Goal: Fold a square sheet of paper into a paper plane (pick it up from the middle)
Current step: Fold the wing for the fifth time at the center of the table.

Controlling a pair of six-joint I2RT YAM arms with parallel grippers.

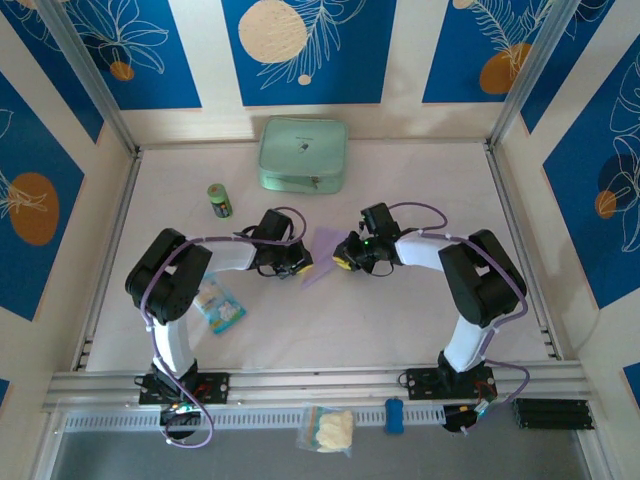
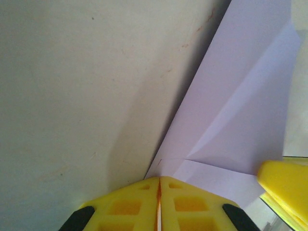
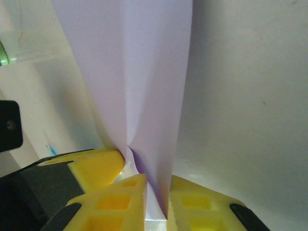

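**Keep the fold taut, pull evenly**

My left tool (image 2: 159, 182) is nearly shut beside the paper (image 1: 323, 250) at one corner. My right tool (image 3: 158, 187) clamps its other edge. The paper sits between them, nearer me than the pouch (image 1: 303, 153). I'd tension both sides gently to avoid tearing.

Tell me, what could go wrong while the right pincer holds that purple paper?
Only the right pincer pinches the thin half-folded lavender-purple paper sheet; pulling might tear it. The pincers sit very close, so they could bump. An uneven tug may crease the fold crooked.
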